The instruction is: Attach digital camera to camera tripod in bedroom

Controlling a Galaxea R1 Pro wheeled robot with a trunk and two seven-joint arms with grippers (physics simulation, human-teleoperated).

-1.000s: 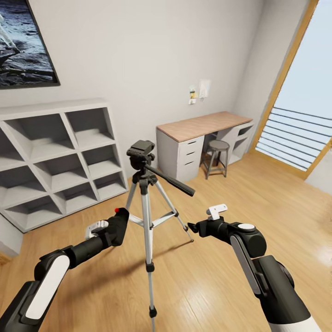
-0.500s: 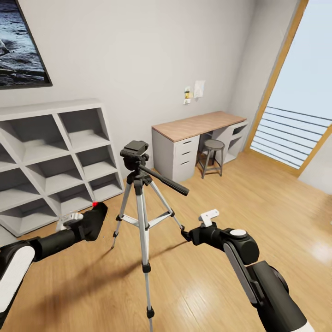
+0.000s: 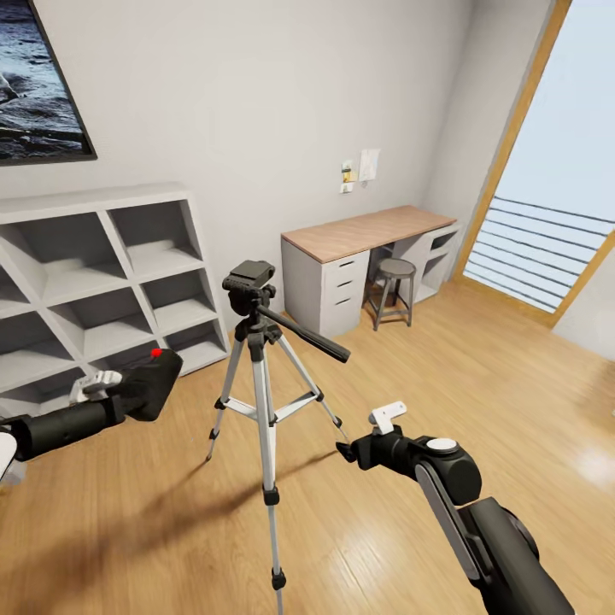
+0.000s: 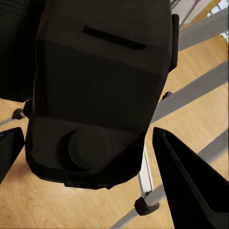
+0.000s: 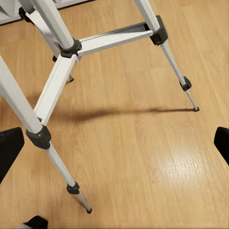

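Note:
The camera tripod (image 3: 260, 342) stands on the wood floor mid-room, its black head (image 3: 248, 282) bare and the pan handle pointing right. My left gripper (image 3: 137, 395) is shut on the digital camera (image 3: 161, 377), held left of the tripod and below head height, red button (image 3: 156, 352) up. In the left wrist view the digital camera (image 4: 100, 86) sits between the black fingers (image 4: 191, 186), lens bump facing the view. My right gripper (image 3: 345, 450) hangs open low to the right of the tripod. In the right wrist view my right gripper (image 5: 114, 143) holds nothing and faces the tripod legs (image 5: 52, 90).
White cube shelves (image 3: 102, 290) line the left wall under a framed picture (image 3: 34, 85). A wooden-topped desk (image 3: 367, 232) with drawers and a stool (image 3: 397, 286) stand at the back. A tall window with railing (image 3: 547, 248) is at the right.
The view shifted slightly at first. My left arm has carried the camera leftward and upward, away from the tripod legs. The right gripper has sunk a little.

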